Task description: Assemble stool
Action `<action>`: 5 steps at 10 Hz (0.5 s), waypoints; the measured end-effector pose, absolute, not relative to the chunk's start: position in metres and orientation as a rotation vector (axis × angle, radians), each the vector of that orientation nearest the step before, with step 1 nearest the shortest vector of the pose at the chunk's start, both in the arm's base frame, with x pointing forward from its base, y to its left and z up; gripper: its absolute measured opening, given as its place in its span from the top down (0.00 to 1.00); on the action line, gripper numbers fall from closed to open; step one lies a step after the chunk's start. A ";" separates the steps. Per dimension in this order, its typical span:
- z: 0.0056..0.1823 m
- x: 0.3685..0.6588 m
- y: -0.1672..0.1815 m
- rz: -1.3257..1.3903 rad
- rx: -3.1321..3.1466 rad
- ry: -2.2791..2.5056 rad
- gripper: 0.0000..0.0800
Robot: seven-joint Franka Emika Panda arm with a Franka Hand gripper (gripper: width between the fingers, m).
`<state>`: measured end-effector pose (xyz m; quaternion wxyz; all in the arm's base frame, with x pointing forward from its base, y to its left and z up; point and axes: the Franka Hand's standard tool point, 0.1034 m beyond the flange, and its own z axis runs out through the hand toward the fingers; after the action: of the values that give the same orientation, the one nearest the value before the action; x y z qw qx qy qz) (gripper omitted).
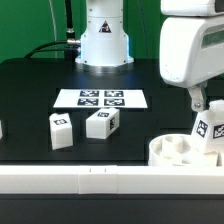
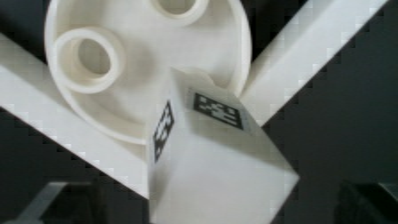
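The white round seat lies at the exterior view's lower right, against the front rail. One white leg with square tags stands tilted in one of its sockets. My gripper hangs just above that leg. In the wrist view the seat shows round holes, and the leg rises from it between my dark fingers. My gripper is open, with dark gaps on both sides of the leg. Two more legs lie loose on the table.
The marker board lies flat behind the loose legs, in front of the robot base. A long white rail runs along the table's front edge. Another white piece peeks in at the exterior view's left edge.
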<state>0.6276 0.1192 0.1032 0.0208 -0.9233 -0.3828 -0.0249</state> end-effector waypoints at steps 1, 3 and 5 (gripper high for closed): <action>0.102 0.629 0.119 -0.085 -2.794 -1.396 0.19; 0.103 0.630 0.118 -0.081 -2.668 -1.676 0.19; 0.102 0.630 0.115 -0.076 -2.567 -1.840 0.19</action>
<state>0.6303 0.1150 0.1021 -0.0088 -0.8124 -0.5825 -0.0240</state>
